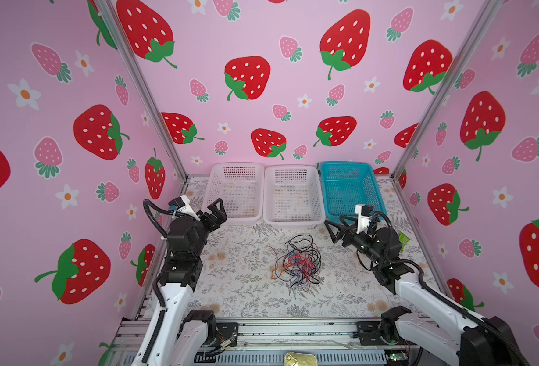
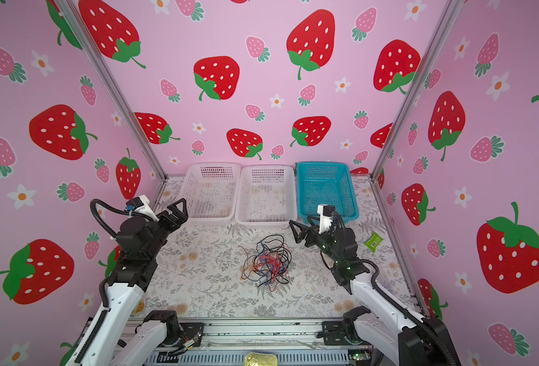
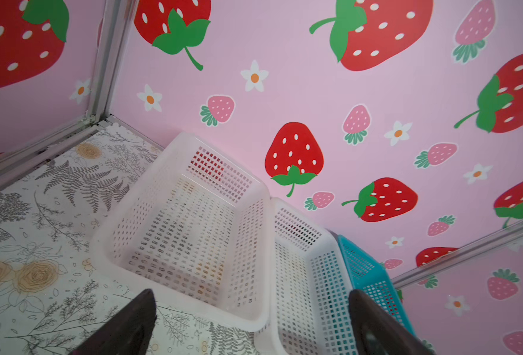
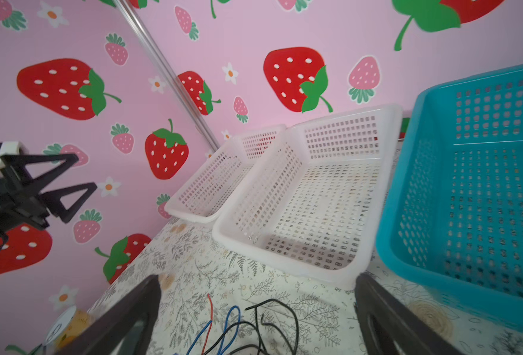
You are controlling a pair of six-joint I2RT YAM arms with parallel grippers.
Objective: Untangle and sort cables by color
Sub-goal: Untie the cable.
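Nearest the lens, the front rail [image 1: 293, 331] of bare aluminium with both arm bases bolted on, plus a brassy metal piece [image 1: 300, 359] at the very edge, identity unclear. Beyond it, on the floral-print worktop [image 1: 236, 294], the cables [image 1: 298, 261]: one loose heap at mid-worktop, well short of the basket row, none sorted yet by the look of it. Thin, limp strands in black, red and dark blue, looped through one another; widest black loops on the far side, a red end trailing out toward the left arm's side. Roughly round as a clump, so no usable long axis; single strands to be judged one by one. Next, the left end effector [image 1: 216, 206]: spread wide, empty, raised just in front of the left white basket [image 1: 238, 219], well apart from the heap. Opposite, the right end effector [image 1: 334, 221]: also spread wide and empty, raised before the blue basket [image 1: 347, 164], pointing inboard. Toward the camera and inboard of it, near but not touching, the heap. Judged the nearer arm: the right. Seen from the right wrist, black and blue loops and a red end just below the fingers. Nothing in the middle white basket [image 1: 293, 221] or its two neighbours. Off to the right arm's outer side, a green wrapper [image 2: 373, 241], no part of the job. Likely risk: one pulled strand dragging the whole clump along.
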